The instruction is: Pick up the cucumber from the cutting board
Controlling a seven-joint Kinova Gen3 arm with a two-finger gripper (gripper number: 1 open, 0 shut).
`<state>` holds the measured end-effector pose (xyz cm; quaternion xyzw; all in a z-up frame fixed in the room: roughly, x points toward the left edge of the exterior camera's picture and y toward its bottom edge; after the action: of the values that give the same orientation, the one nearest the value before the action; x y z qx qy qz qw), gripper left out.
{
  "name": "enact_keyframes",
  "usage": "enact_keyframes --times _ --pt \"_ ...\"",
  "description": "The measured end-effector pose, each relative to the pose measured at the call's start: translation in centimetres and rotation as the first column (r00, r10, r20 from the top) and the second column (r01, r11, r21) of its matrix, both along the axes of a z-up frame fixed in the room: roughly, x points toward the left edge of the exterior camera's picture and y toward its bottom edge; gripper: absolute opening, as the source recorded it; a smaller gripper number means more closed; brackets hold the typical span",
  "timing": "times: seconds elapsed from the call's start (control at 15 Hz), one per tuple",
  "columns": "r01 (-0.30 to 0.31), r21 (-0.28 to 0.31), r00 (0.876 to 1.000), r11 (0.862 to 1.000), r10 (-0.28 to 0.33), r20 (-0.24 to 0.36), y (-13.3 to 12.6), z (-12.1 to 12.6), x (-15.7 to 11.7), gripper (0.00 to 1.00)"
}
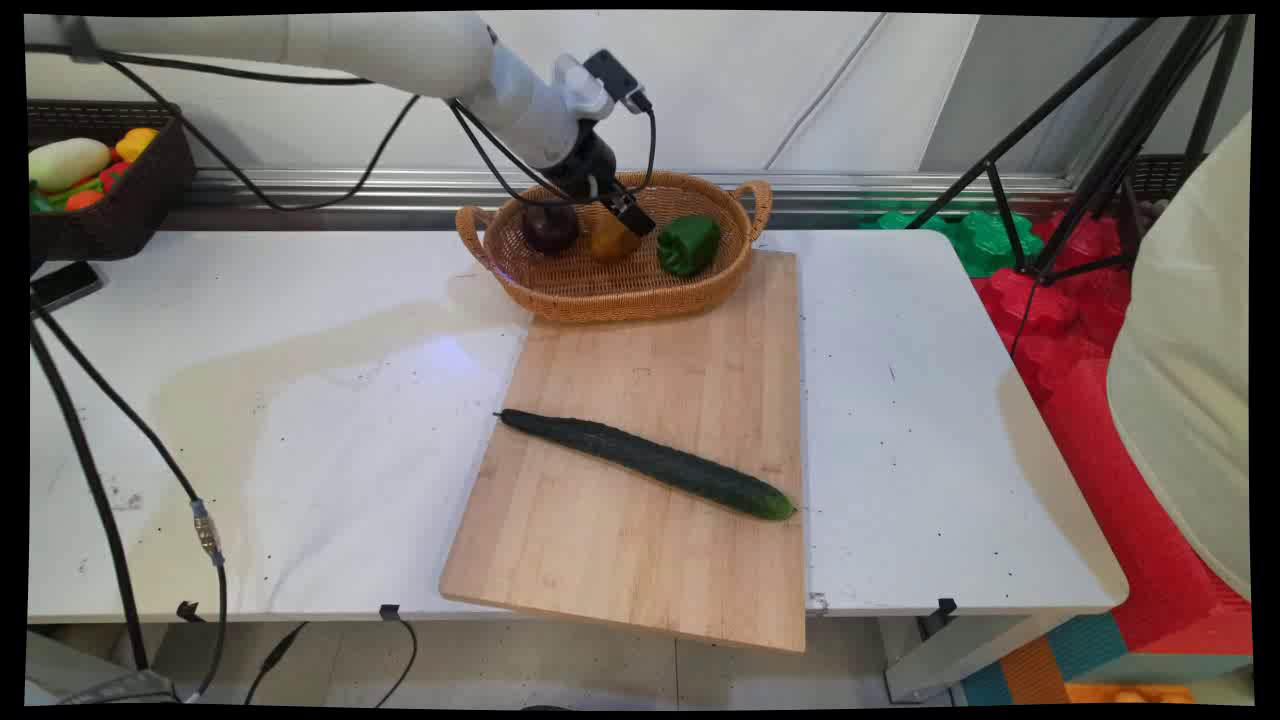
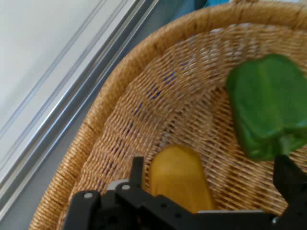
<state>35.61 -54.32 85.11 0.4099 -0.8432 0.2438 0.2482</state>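
Pincer (image 1: 612, 222) down inside the wicker basket (image 1: 560, 290) at the far side of the white surface (image 1: 300, 420), spread wide open around a yellow fruit-looking thing (image 1: 612, 240). From the hand view, one finger (image 2: 137, 173) just left of the yellow piece (image 2: 180, 179), the other finger (image 2: 290, 184) way over on the right near the green pepper (image 2: 268, 110). Hard to say whether either finger actually touches the yellow piece, looks apart on the right side for sure.

Also in the basket: a dark purplish round thing (image 1: 550, 228) to the left of the yellow one, and the green pepper (image 1: 688, 244) on the right, near the basket's right handle. All three sitting in a row on the woven bottom.

Basket resting partly on the far end of a wooden cutting board (image 1: 620, 560), which hangs over the near edge of the surface a bit. Long dark green cucumber (image 1: 648, 463) lying diagonally across the middle of the board, well apart from the basket.

Off at the far left, a dark basket (image 1: 120, 200) with colourful toy veggies. Black tripod legs (image 1: 1080, 130) on the right, over red and green floor mats (image 1: 1060, 310).
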Motion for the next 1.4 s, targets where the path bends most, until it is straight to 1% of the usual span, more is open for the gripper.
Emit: enact_keyframes --times 0.13,0.33,0.47,0.6,0.73,0.8,0.87,0.93,1.0,1.13,1.27,1.4 --pt "0.044 -0.023 0.999 0.999 -0.044 0.008 1.7 1.7 -0.2 1.0" --pt "0.113 -0.033 0.994 0.993 -0.112 0.016 4.6 3.6 -0.2 1.0" --pt "0.162 -0.033 0.987 0.986 -0.161 0.02 6.5 4.6 -0.1 1.0" --pt "0.226 -0.026 0.974 0.974 -0.226 0.026 8.9 5.6 0.1 1.0" --pt "0.294 -0.012 0.955 0.956 -0.293 0.038 11.2 6.3 0.4 1.0" --pt "0.315 -0.006 0.948 0.949 -0.314 0.041 12.0 6.4 0.5 1.0" --pt "0.346 0.003 0.937 0.938 -0.346 0.047 13.0 6.6 0.6 1.0" --pt "0.366 0.01 0.929 0.931 -0.366 0.051 13.7 6.7 0.7 1.0" --pt "0.395 0.02 0.917 0.919 -0.395 0.055 14.7 6.8 0.9 1.0" --pt "0.462 0.044 0.883 0.886 -0.464 0.07 16.8 6.9 1.1 1.0" --pt "0.508 0.062 0.855 0.859 -0.512 0.081 18.1 6.9 1.2 1.0" --pt "0.553 0.082 0.824 0.829 -0.559 0.089 19.5 6.8 1.1 1.0"
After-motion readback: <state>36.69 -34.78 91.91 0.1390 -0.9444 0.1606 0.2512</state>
